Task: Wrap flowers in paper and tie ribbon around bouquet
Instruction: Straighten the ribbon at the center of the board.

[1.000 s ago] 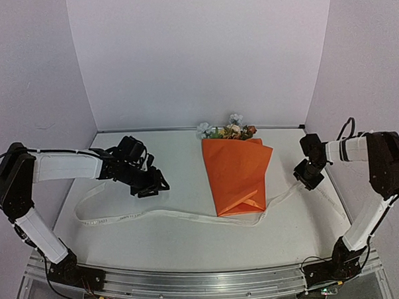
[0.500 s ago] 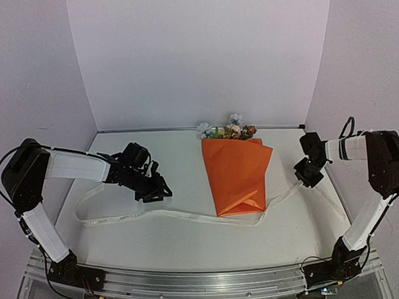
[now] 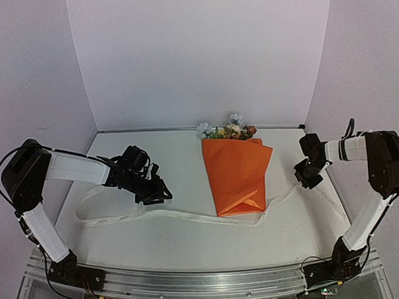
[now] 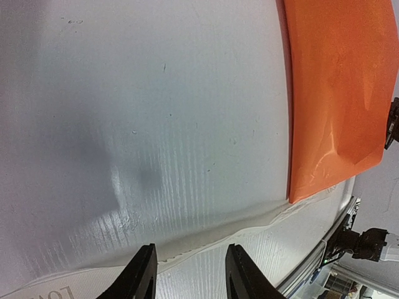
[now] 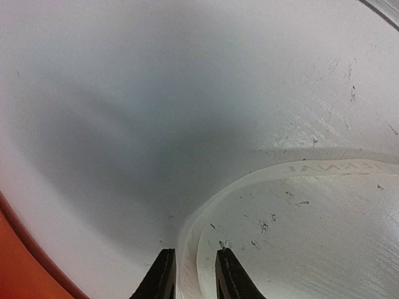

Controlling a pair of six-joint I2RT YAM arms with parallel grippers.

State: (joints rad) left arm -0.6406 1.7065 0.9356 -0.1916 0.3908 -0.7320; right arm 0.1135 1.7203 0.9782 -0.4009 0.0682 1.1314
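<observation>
The bouquet [image 3: 237,174] lies flat right of centre on the worktop [image 3: 184,246]. Its flowers [image 3: 228,130] point at the back wall. The ribbon [image 3: 156,213] runs under its narrow near end, not the waist. My left claw [image 4: 190,277] stands half open, straddling the flat ribbon without gripping it. My right claw [image 5: 194,277] is narrow with a raised ribbon edge between its tips; I cannot tell whether it pinches. The ribbon lies flush, so I fear the left tips could close on nothing. Uneven pulling could slip the ribbon off the cone's tip, or drag the bouquet and loosen the paper.
</observation>
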